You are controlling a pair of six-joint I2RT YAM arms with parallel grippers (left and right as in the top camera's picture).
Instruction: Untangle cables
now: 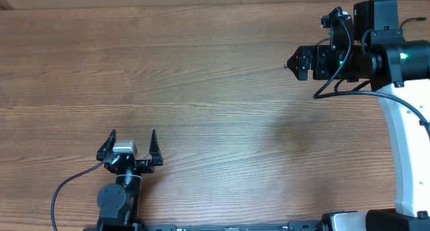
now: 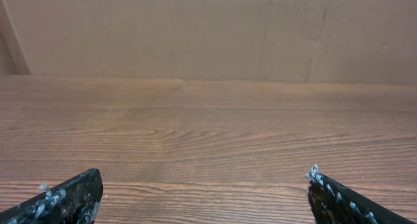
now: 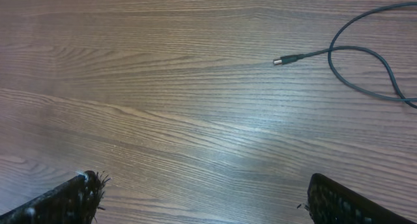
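One thin black cable (image 3: 352, 61) lies on the wooden table in the right wrist view, upper right. It curves in a loose loop and ends in a small plug (image 3: 285, 60) pointing left. No cables show in the left wrist view. My right gripper (image 3: 202, 201) is open, with only bare wood between its fingers, and the cable lies well ahead of it. In the overhead view the right gripper (image 1: 293, 64) hovers at the far right, pointing left. My left gripper (image 1: 133, 135) is open at the near left, with nothing between its fingers (image 2: 71, 198).
The wooden table (image 1: 215, 90) fills all views. The left arm's own thick black wire (image 1: 64, 187) curls beside its base at the near left. The right arm's white base (image 1: 406, 157) stands along the right edge. A beige wall (image 2: 208, 28) rises behind the table's far edge.
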